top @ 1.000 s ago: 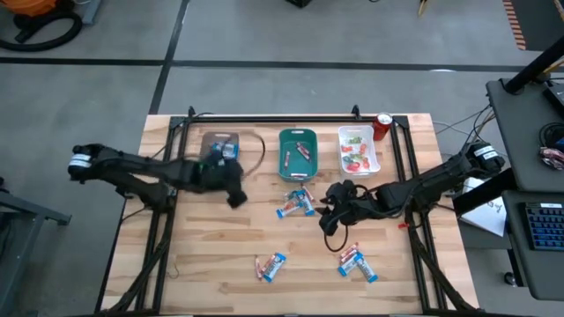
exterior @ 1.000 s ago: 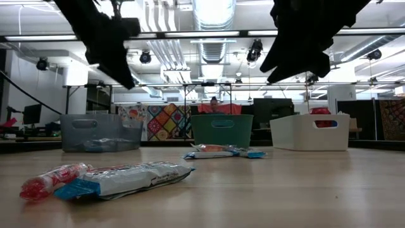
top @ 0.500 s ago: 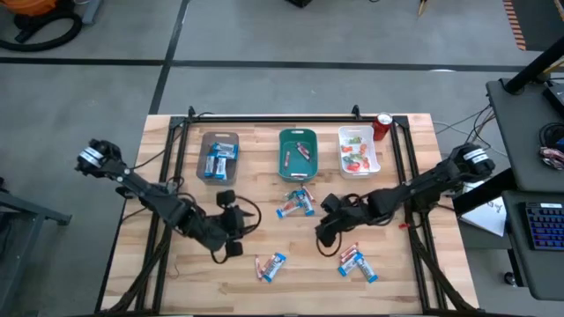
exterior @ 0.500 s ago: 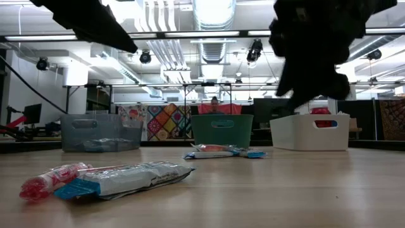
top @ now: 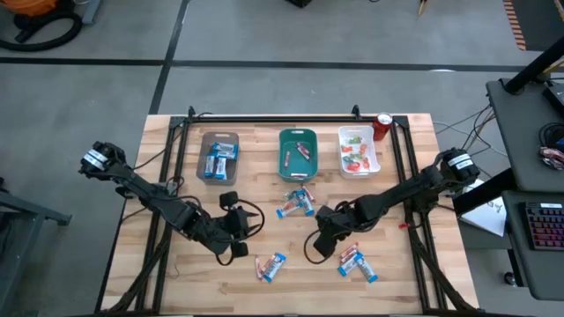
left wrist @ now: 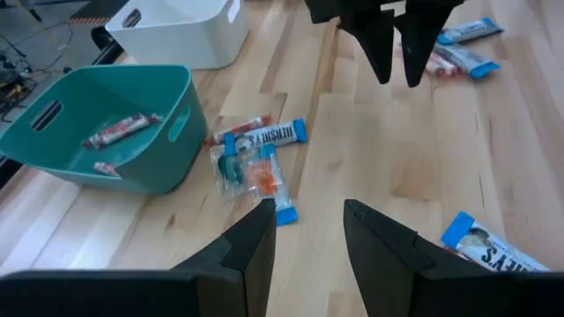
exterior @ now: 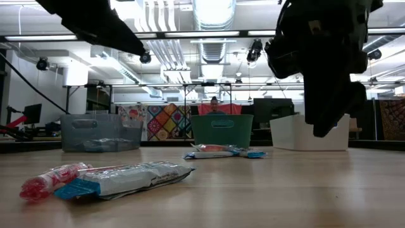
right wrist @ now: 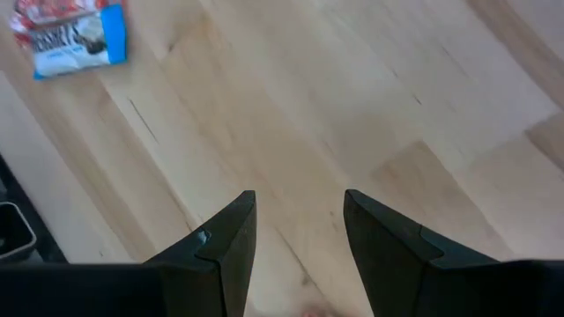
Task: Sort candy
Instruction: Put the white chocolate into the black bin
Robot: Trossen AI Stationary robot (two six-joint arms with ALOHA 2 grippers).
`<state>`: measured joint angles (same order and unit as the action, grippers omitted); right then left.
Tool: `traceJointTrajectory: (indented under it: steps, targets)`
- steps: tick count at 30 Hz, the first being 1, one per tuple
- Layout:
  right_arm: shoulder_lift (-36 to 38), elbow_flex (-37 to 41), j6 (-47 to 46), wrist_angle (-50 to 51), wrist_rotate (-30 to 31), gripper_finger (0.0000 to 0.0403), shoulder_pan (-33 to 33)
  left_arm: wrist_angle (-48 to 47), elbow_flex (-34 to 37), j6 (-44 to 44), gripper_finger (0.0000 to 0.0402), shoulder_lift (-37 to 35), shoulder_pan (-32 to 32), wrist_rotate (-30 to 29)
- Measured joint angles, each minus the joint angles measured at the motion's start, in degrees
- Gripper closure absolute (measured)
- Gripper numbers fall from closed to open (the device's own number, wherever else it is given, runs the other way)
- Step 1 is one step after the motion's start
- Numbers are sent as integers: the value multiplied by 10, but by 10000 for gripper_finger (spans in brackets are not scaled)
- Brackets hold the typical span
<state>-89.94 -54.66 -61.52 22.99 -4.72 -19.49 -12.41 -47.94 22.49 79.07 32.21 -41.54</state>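
Candy is scattered in a few spots: a cluster mid-tabletop just in front of the teal tray, a piece near the front, and a couple more to its right. We also see sweets in the clear grey tray and the white tray. The left claw is held high near the front piece, fingers apart and empty. The right claw is spread open over bare wood. The tabletop is pale planks; beyond it, a bright workshop with a colourful quilt.
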Motion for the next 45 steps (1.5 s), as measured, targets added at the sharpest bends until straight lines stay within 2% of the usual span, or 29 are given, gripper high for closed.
traceJointTrajectory:
  steps: [5,11,27,36,41,45]
  targets:
    - [-1,-21,8,50,3,239,0,6,0,-6,282,-2,0,0]
    - [-1,-24,22,53,32,239,0,18,0,-8,282,-2,0,0]
    - [-1,-24,70,50,220,239,15,75,0,-44,282,-2,0,-1]
    - [-1,-24,85,41,257,239,29,83,0,-41,282,10,-1,-8]
    - [-1,-24,118,-4,280,239,30,93,0,-46,282,17,-2,-16]
    - [-1,-24,147,-30,324,239,30,94,0,-46,282,17,-2,-16]
